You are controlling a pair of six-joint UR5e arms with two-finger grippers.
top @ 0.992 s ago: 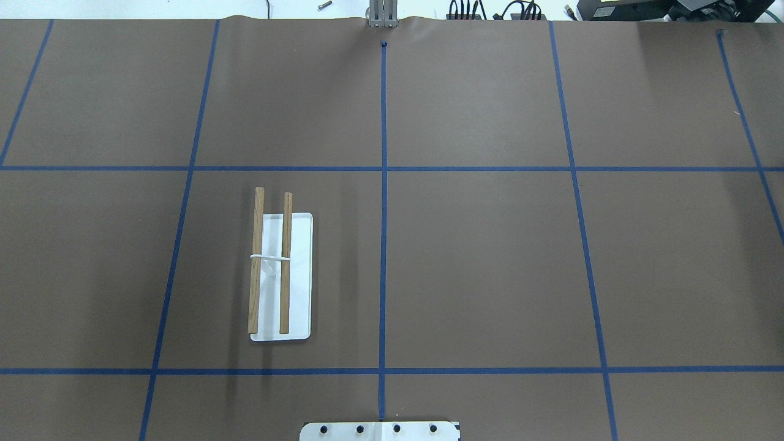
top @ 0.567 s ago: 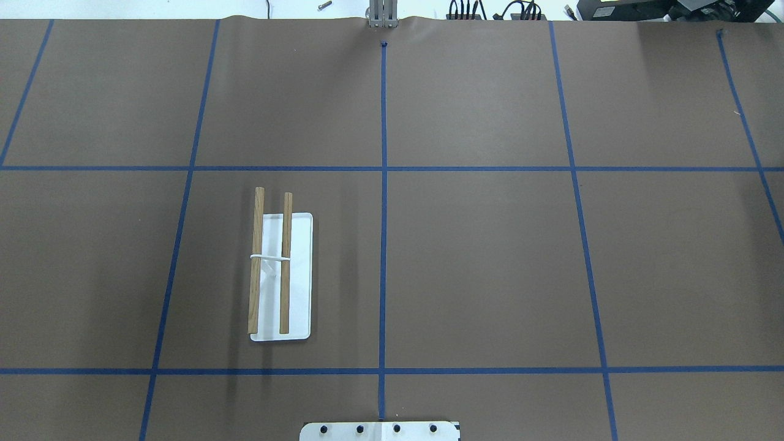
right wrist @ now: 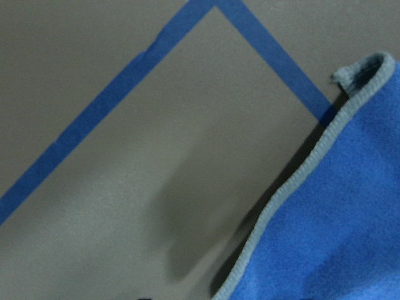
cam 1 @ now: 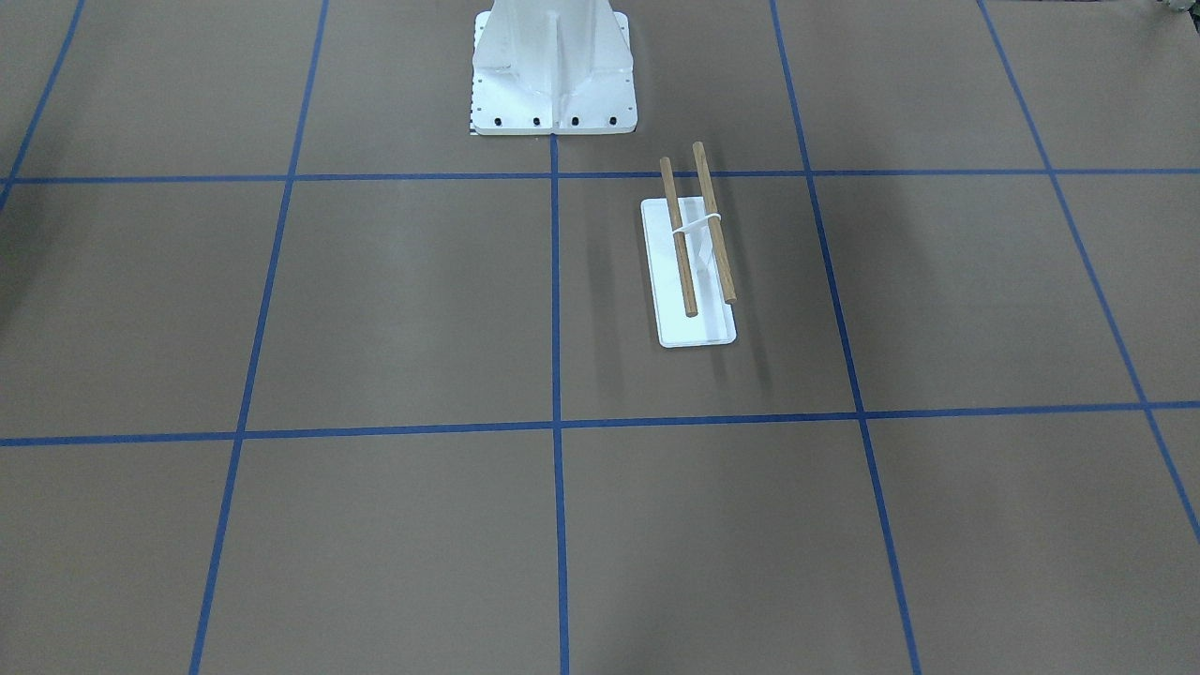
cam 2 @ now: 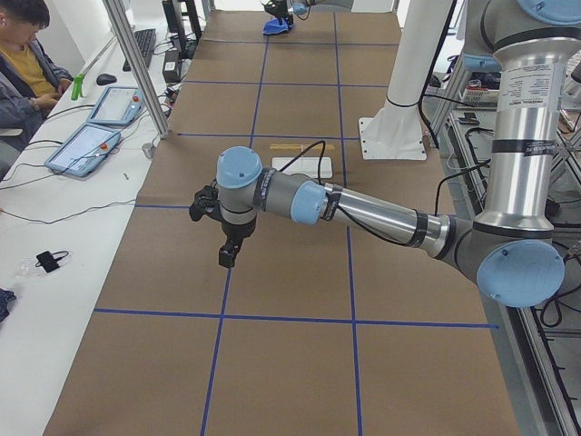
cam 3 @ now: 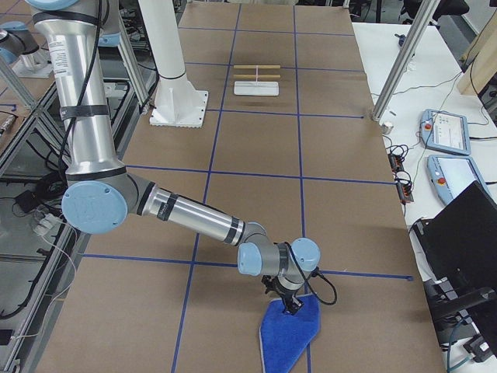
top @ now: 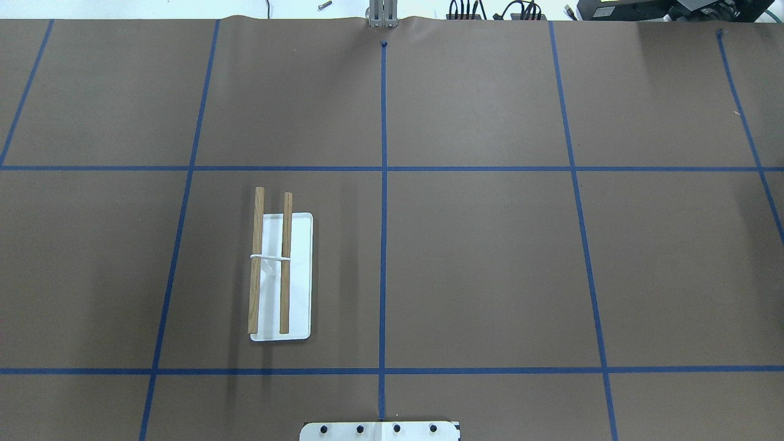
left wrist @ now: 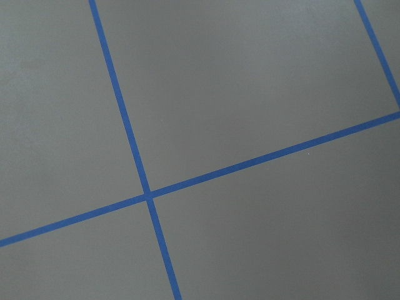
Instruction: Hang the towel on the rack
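The rack (top: pixel 282 275) stands left of the table's centre line, two brown dowel bars over a white base; it also shows in the front view (cam 1: pixel 698 272) and both side views (cam 2: pixel 304 163) (cam 3: pixel 256 81). The blue towel (cam 3: pixel 289 334) lies at the table's end on my right side, far from the rack; its grey-edged corner shows at the lower right of the right wrist view (right wrist: pixel 331 219). My right gripper (cam 3: pixel 293 305) is at the towel's upper corner; it is open, but I cannot tell whether it is moving. My left gripper (cam 2: pixel 227 257) hangs over bare table, and it is open.
The white bolted pedestal (cam 1: pixel 553 66) stands at the robot's side, close to the rack. Blue tape lines grid the brown table (top: pixel 490 263). An operator (cam 2: pixel 23 54) and tablets (cam 2: pixel 86 145) are at the far side, with metal posts (cam 3: pixel 404 54) at that edge.
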